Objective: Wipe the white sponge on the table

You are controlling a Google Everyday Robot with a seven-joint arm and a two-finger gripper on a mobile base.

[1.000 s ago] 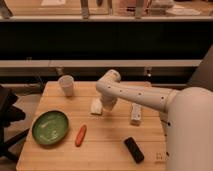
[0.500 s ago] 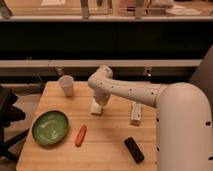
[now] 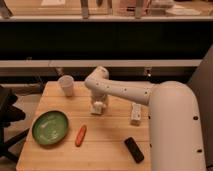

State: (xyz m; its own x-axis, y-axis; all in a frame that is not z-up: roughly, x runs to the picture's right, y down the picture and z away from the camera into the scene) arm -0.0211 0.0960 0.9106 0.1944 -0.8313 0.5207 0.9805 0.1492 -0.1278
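The white sponge (image 3: pixel 98 108) lies flat on the light wooden table (image 3: pixel 107 142), near the middle of its far half. My gripper (image 3: pixel 98 102) points down from the white arm and sits right on top of the sponge, hiding most of it. The arm reaches in from the right, with its bend (image 3: pixel 98 78) above the sponge.
A white cup (image 3: pixel 66 85) stands at the far left corner. A green plate (image 3: pixel 50 127) and an orange carrot (image 3: pixel 80 135) lie at the left front. A narrow white tube (image 3: pixel 135 113) lies to the right of the sponge. A black object (image 3: pixel 133 149) lies at the front right.
The arm's bend has swung left, closer to the cup. The gripper has moved left to the sponge, which has barely shifted.
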